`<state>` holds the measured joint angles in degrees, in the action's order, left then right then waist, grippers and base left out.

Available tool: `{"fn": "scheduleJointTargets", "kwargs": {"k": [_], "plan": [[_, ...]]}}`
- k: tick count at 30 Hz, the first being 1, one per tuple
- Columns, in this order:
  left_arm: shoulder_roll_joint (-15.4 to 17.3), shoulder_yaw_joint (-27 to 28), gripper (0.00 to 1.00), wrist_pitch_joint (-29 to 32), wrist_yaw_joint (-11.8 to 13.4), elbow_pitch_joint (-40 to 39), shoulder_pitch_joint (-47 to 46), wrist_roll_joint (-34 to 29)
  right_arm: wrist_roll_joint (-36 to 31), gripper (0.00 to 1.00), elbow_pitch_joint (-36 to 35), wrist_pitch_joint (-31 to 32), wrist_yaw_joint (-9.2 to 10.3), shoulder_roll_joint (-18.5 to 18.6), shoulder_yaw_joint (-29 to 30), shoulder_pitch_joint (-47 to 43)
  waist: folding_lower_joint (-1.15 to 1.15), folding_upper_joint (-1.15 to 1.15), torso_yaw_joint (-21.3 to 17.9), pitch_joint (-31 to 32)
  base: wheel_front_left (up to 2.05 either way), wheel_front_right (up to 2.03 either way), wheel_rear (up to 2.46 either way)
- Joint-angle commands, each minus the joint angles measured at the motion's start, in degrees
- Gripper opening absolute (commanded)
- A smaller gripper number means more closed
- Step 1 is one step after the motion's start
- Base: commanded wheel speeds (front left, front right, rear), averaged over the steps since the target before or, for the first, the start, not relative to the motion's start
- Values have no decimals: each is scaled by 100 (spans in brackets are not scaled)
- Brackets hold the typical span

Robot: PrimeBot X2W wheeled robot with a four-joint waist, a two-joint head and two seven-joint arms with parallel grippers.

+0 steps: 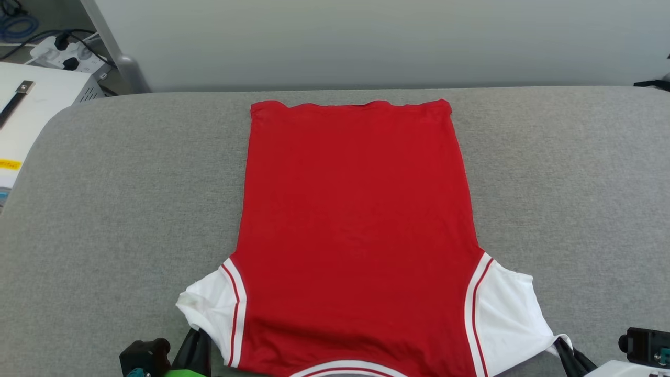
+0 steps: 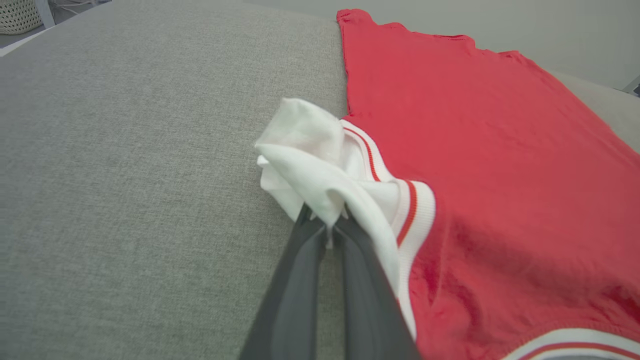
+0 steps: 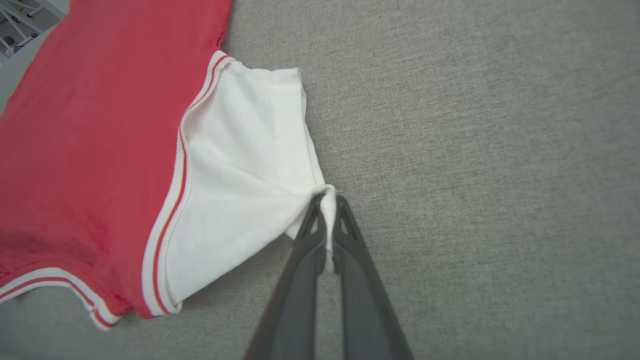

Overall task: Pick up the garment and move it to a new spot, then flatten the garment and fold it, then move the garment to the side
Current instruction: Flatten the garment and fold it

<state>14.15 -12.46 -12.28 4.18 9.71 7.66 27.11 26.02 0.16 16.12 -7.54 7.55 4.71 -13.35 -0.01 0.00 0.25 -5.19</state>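
Head view showed the shirt (image 1: 356, 220) lying flat on the grey padded surface (image 1: 104, 220). Its plain red side was up, the hem was at the far end and the collar was at the near edge of the picture. The two white sleeves stuck out at the near corners.

The left gripper (image 1: 200, 335) was at the lower left, with its dark fingers under the edge of the left sleeve (image 1: 209, 306). The right gripper (image 1: 565, 346) was at the lower right, at the outer tip of the right sleeve (image 1: 507, 309).

In the left wrist view the fingers were pressed together on a bunch of white sleeve cloth. This cloth stood raised and crumpled just beside the red-and-white striped trim. In the right wrist view the fingers were closed too, pinching a thin fold at the corner of the sleeve. This sleeve was stretched tight toward the gripper. The red body of the shirt lay between the two grippers and rested on the surface.
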Motion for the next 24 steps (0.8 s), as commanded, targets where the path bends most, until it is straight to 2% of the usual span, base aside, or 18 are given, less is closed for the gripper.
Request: {"fn": "scheduleJointTargets", "kwargs": {"k": [1, 5, 9, 13, 18, 24], "plan": [[9, -12, 0, 2, 48, -84, 1, -46, -61, 100, -65, -44, 5, 7, 25, 81, 1, 0, 109, -50, 0, 0, 0], [-39, -70, 0, -23, 83, -291, -122, -104, -173, 100, -131, -260, 5, 73, 196, 561, 1, 0, 241, -196, 0, 0, 0], [-96, -158, 0, -55, 85, -498, -321, -183, -262, 100, 101, -379, 5, 202, 333, 1445, 1, 0, 419, -452, 0, 0, 0], [-197, -347, 0, -79, 33, -669, -592, -301, -289, 100, 758, -270, 5, 498, 418, 2544, 1, 0, 702, -783, 0, 0, 0], [-398, -614, 0, -147, -156, -743, -1007, -395, -356, 100, 1779, -60, 5, 953, 364, 3982, 1, 0, 1128, -1250, 0, 0, 0], [-653, -846, 0, -220, -336, -747, -1404, -498, -301, 100, 3080, 560, 5, 1381, 47, 5566, 1, 0, 1605, -1729, 0, 0, 0]]}}
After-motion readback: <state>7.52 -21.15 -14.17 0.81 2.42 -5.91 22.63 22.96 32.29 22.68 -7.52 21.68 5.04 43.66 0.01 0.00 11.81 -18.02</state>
